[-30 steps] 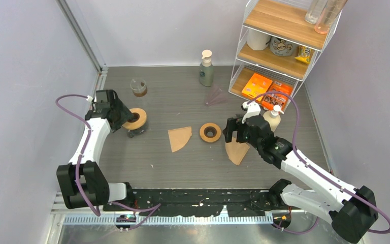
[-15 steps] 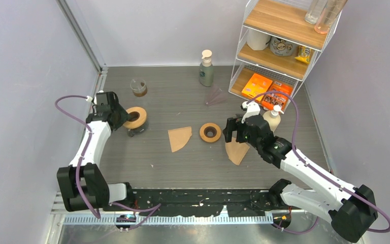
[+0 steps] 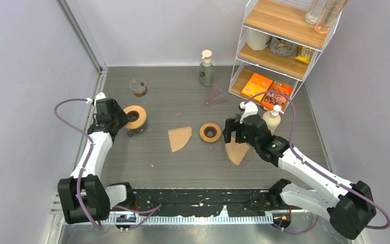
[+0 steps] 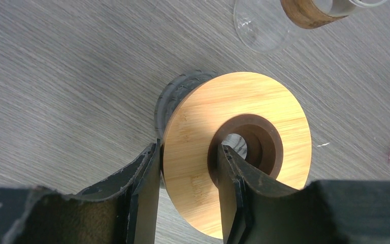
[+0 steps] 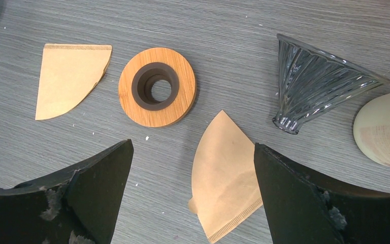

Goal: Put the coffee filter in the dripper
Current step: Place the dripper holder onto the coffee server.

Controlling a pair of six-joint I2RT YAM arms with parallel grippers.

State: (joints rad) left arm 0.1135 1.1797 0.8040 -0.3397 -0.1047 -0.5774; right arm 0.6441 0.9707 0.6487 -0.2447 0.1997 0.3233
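A dripper with a wooden ring (image 3: 135,116) on a dark ribbed glass body stands at the left. My left gripper (image 3: 121,121) is shut on that ring (image 4: 193,127): one finger presses its outer edge, the other sits inside the brown centre hole. A brown paper coffee filter (image 3: 237,151) lies flat right of centre. My right gripper (image 3: 229,133) hovers open just above it, and in the right wrist view the filter (image 5: 226,173) lies below and between the wide-apart jaws. A second filter (image 3: 179,138) lies at the centre.
A loose wooden ring (image 3: 210,132) lies between the two filters. A clear glass cone (image 3: 214,96) lies on its side behind it. A glass cup (image 3: 139,87), a pump bottle (image 3: 206,68), a wire shelf rack (image 3: 279,46) and a cream bottle (image 3: 272,118) stand around.
My left jaws have closed onto the dripper's wooden ring, and the left wrist has shifted slightly toward me. The right arm has barely moved.
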